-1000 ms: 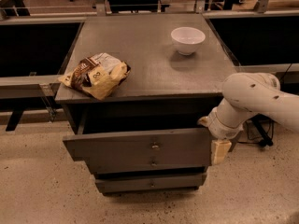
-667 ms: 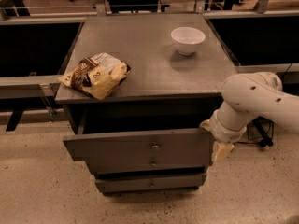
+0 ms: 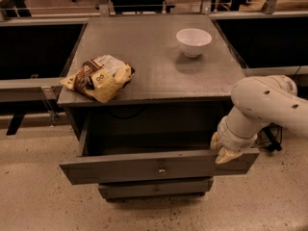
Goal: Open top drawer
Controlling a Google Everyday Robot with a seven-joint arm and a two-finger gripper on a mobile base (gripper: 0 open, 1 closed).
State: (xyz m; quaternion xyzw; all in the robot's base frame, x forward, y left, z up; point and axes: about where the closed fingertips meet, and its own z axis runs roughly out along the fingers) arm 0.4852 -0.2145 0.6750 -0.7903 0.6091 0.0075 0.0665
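Note:
The top drawer (image 3: 120, 167) is the wide dark grey front with a small metal knob (image 3: 161, 169), pulled well out from the cabinet so its dark inside shows. Below it, a narrower grey drawer front (image 3: 154, 189) stays in. My gripper (image 3: 224, 152), at the end of the white arm (image 3: 264, 105), sits at the top edge of the top drawer's front near its right end, touching or just above it.
On the grey cabinet top (image 3: 154, 57) lie a crumpled snack bag (image 3: 98, 77) at the front left and a white bowl (image 3: 193, 41) at the back right. Dark shelving flanks the cabinet. Speckled floor (image 3: 38, 201) lies in front.
The top drawer's front has come further out toward the camera. My gripper stays at its right end with only a small shift.

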